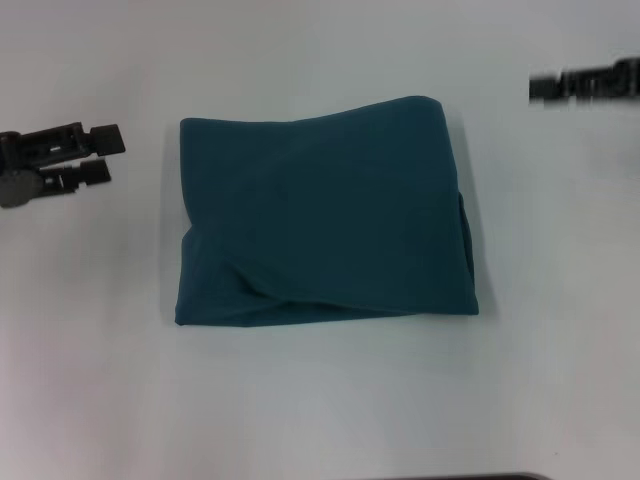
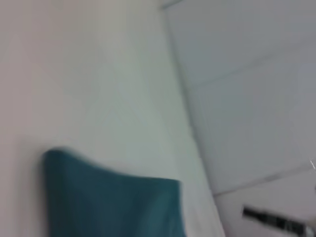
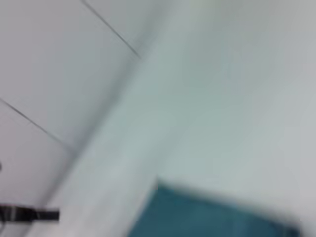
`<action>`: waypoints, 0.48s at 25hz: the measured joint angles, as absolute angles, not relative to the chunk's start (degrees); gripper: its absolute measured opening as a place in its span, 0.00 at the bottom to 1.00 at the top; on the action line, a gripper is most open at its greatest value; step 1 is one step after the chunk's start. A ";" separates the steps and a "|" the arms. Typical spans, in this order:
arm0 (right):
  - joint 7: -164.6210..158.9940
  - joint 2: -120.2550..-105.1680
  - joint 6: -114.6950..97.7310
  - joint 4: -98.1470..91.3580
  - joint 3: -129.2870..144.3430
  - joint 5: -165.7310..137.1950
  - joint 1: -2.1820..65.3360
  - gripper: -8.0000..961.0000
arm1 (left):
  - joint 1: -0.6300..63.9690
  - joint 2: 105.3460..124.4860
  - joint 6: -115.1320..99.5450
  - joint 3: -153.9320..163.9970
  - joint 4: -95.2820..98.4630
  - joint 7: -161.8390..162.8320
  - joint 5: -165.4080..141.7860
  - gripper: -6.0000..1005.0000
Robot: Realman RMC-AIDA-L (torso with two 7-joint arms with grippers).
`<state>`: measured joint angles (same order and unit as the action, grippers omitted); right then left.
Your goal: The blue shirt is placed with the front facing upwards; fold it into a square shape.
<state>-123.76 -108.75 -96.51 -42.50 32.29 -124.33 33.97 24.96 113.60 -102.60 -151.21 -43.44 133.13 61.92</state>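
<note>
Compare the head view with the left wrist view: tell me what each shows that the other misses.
Only the head view shows the whole shirt folded into a rough square with no lettering showing, and the left gripper off its left side, clear of the cloth and holding nothing. Of these two, only the left wrist view shows the table edge and the floor beyond it. Both show the shirt on the white table and the right gripper far off, away from the cloth; its fingers are too blurred to judge.

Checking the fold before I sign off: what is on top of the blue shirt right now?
Nothing lies on the blue shirt; its plain top is bare, both grippers off to the sides. It rests on the white table. The print and collar are folded out of sight.
</note>
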 joint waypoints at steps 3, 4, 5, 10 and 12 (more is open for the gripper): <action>-108.42 -110.85 -96.08 -42.16 29.79 -116.28 31.29 0.53 | 24.80 113.90 -106.08 -152.20 -43.42 120.45 63.98 0.88; -105.23 -111.50 -96.14 -42.22 29.60 -114.92 30.73 0.55 | 24.59 114.16 -106.74 -152.65 -43.42 116.68 64.18 0.88; -102.22 -112.23 -96.56 -42.70 29.54 -113.97 30.33 0.57 | 24.31 114.51 -107.37 -153.23 -43.43 112.47 64.38 0.88; -86.34 -115.97 -104.10 -47.39 29.93 -113.42 28.00 0.72 | 20.85 117.38 -109.68 -153.93 -43.61 93.68 66.40 0.88; -79.54 -117.99 -107.55 -49.52 29.77 -113.35 26.30 0.79 | 18.86 118.75 -110.74 -153.64 -43.57 86.31 66.58 0.88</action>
<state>-79.55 -117.99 -107.55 -49.52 29.77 -113.35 26.30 18.86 118.75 -110.74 -153.64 -43.57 86.31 66.58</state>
